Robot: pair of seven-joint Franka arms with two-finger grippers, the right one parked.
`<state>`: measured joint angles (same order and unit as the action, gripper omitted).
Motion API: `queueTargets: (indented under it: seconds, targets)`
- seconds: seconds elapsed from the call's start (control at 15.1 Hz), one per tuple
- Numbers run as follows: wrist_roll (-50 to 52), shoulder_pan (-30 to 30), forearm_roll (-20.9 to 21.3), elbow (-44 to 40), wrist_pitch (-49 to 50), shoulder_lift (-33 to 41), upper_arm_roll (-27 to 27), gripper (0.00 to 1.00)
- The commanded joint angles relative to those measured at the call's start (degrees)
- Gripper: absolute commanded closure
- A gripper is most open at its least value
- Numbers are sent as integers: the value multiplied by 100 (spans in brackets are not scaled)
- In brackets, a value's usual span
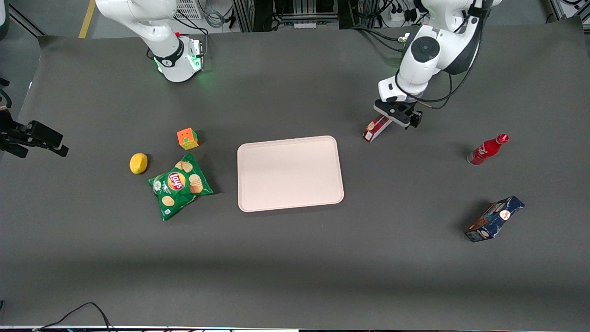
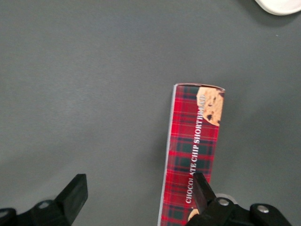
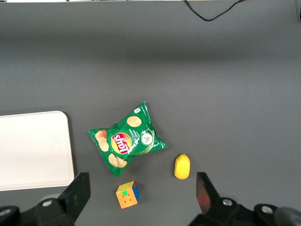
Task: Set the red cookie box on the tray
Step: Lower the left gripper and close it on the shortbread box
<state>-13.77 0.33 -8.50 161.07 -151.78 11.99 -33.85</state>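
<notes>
Pale pink tray (image 1: 290, 173) flat mid-table, bare. Red cookie box (image 1: 375, 128) lying on the table just off the tray's corner toward the working arm's end, apart from it. Left gripper (image 2: 141, 195) low over the box, fingers spread wide, one finger (image 2: 203, 190) overlapping its plaid face, gripping nothing.

The tray (image 1: 290, 173) is laid mid-bench. The red cookie box (image 1: 375, 128) lies near it toward the working arm's end, farther from the front camera, with the gripper (image 1: 397, 114) positioned above it, jaws spread. The chips bag (image 1: 179, 185), lemon (image 1: 138, 163) and cube (image 1: 187, 138) are grouped toward the parked arm's end
</notes>
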Motion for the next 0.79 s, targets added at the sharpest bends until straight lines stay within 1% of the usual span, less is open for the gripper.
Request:
queueTargets:
  seconds: [0.0, 0.13, 0.4, 0.66, 0.73]
  targets:
    - [-469, -51, -520, 250, -115, 23, -95, 0]
    - [-478, -42, -538, 259, -124, -65, -253, 0]
    - [-478, -42, -538, 425, -185, -127, -376, 0]
    - [-478, -25, -547, 557, -545, -320, -412, 0]
    - [-469, -24, -556, 557, -607, -381, -403, 5]
